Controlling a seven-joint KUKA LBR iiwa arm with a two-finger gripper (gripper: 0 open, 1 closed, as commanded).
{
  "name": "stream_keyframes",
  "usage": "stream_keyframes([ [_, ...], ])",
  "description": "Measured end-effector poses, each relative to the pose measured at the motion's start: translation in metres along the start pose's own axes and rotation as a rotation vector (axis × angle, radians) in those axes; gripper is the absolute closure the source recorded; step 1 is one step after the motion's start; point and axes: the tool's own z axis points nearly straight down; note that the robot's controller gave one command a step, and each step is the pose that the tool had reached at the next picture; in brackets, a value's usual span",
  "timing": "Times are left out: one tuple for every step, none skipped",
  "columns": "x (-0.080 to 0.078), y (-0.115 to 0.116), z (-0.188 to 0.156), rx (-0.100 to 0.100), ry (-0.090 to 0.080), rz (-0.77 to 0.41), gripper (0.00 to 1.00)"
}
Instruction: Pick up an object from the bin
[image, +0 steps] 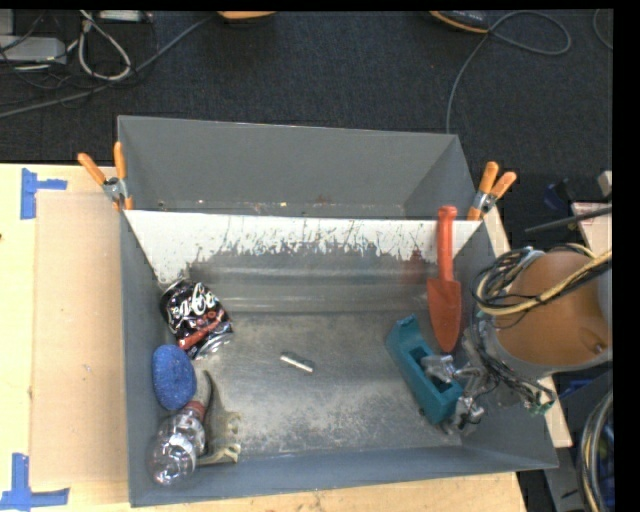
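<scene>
Bin of grey metal (300, 200) first, with the gripper (458, 392) down in its right near corner, right at a teal block-shaped plastic tool (412, 352); how wide its grip stands I cannot tell. An orange-red plastic trowel (444, 300) leans just behind. Far left lie a crushed black drinks can (196, 314) and a blue oval sponge (172, 376). Mid-floor lies a small white stick (296, 363).

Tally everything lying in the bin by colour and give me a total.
Black: 1, crushed can
Blue: 1, sponge
Clear: 1, crumpled bottle
Tan: 1, small piece beside the bottle
White: 1, short stick
Teal: 1, block
Orange: 1, scoop
Total: 7
</scene>
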Motion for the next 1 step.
stream_keyframes([
  [0.0004,0.0008,-0.0132,-0.002,0.003,0.001,1.0],
])
